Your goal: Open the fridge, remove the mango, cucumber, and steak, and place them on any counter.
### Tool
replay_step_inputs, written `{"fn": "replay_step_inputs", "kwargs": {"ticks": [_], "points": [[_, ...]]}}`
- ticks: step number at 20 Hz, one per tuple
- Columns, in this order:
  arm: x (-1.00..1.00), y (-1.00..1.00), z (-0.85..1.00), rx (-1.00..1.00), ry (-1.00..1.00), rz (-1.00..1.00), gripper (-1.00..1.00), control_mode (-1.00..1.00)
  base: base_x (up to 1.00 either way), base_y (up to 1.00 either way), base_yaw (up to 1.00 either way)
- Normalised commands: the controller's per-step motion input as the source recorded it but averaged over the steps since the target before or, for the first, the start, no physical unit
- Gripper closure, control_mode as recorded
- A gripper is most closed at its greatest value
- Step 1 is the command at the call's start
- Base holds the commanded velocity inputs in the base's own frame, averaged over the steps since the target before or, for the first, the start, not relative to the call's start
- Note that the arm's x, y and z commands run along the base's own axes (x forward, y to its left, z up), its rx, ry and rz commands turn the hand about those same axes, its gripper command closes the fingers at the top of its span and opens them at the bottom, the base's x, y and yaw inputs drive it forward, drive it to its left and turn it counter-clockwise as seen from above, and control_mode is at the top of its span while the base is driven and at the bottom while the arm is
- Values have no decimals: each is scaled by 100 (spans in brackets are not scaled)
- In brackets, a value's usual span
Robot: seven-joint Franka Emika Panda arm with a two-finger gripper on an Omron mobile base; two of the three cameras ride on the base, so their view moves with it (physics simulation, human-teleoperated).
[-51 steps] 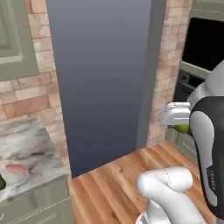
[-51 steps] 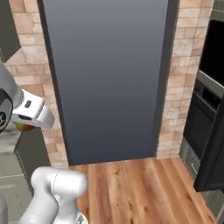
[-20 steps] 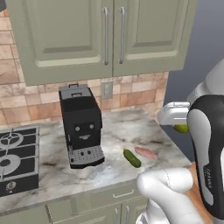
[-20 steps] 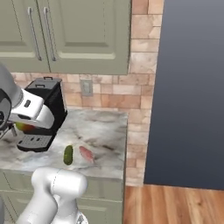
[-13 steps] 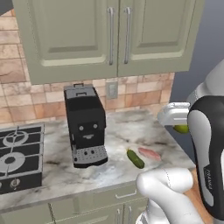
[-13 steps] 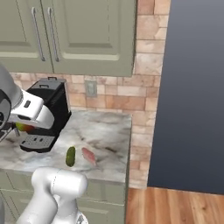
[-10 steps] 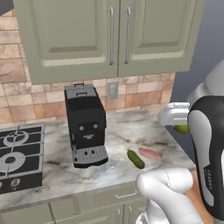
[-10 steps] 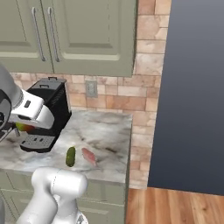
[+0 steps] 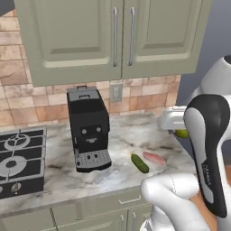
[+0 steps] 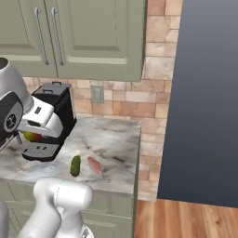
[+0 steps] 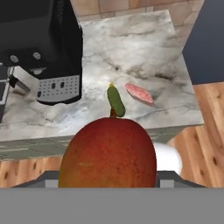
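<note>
Red-and-yellow oval mango (image 11: 107,153) — clasped in the two-finger gripper (image 10: 29,135), carried in the air above the grey-white marbled stone counter (image 9: 118,140). Short dark green cucumber (image 9: 140,163) — lying on the counter, just beside the flat pinkish-red steak (image 9: 154,158), near the front edge. Boxy black coffee machine (image 9: 89,128) — upright on the counter, left of both. Tall dark fridge (image 10: 204,100) — right of the counter's end.
</note>
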Motion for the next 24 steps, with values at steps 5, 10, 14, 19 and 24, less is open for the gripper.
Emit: {"fn": "replay_step_inputs", "kwargs": {"ticks": [5, 10, 14, 19, 24], "points": [[58, -1, -50, 0, 6, 0, 100, -100, 0, 0, 0], [68, -15, -63, -2, 1, 0, 100, -100, 0, 0, 0], [43, -19, -58, -6, 3, 0, 100, -100, 0, 0, 0], [40, -21, -53, -8, 1, 0, 100, -100, 0, 0, 0], [38, -24, -45, -3, 0, 0, 100, -100, 0, 0, 0]]}}
